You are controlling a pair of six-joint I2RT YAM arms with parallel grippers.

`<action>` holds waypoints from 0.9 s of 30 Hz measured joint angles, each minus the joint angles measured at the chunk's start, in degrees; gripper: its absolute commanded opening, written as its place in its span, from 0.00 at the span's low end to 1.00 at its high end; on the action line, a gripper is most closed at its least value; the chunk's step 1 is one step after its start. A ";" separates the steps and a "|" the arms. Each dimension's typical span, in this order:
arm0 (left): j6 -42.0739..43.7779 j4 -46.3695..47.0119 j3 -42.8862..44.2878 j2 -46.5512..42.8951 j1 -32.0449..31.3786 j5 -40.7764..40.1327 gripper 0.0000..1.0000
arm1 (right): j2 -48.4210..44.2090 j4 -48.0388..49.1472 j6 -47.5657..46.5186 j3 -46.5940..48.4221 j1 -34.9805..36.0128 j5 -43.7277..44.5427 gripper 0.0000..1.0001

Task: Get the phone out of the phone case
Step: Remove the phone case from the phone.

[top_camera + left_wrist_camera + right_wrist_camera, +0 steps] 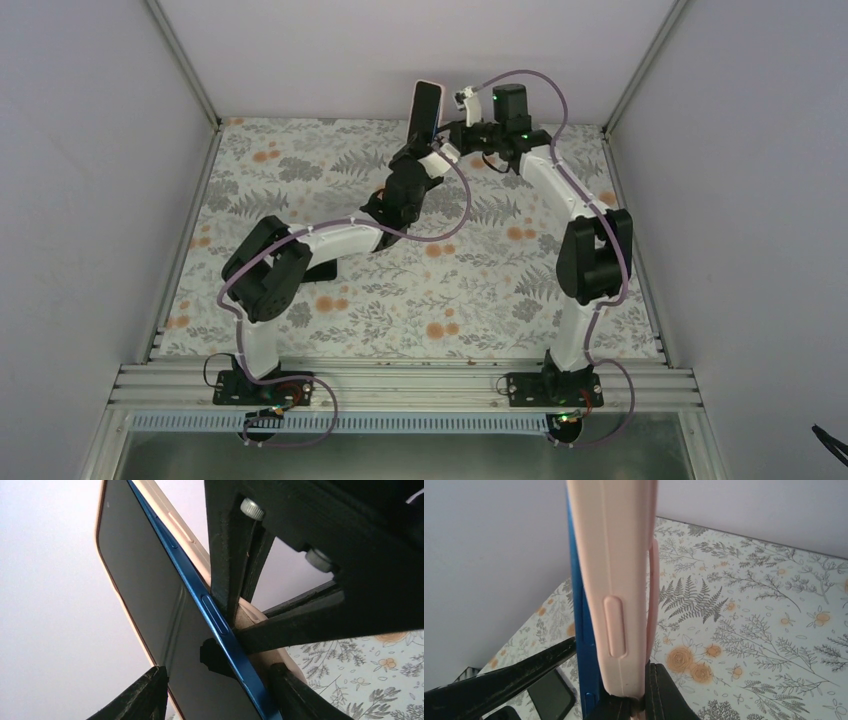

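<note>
A phone (427,106) with a black screen and blue frame stands upright above the back of the table, in a pale pink case. In the left wrist view the phone (150,580) has its right blue edge lifted clear of the case (177,522). My left gripper (424,148) is closing across the phone's lower end (220,685). My right gripper (452,128) is shut on the case's side wall. In the right wrist view the right gripper (644,692) pinches the case (616,555), with the phone's blue edge (579,605) just left of it.
The floral tablecloth (480,290) covers the table between grey walls. Both arms reach to the back centre, and the left arm's elbow (265,270) hangs over the left front. An aluminium rail (400,385) runs along the near edge.
</note>
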 measured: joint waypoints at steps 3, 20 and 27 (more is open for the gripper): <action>0.37 0.28 0.31 0.24 0.00 -1.29 0.49 | -0.15 0.72 -0.83 0.00 0.70 1.42 0.03; 3.08 3.43 0.81 0.24 1.77 -0.57 0.02 | -0.26 1.97 -0.48 0.98 1.40 3.37 0.03; 2.05 5.35 0.81 0.24 2.49 1.25 0.02 | -0.26 -2.78 -2.49 4.68 2.29 8.52 0.03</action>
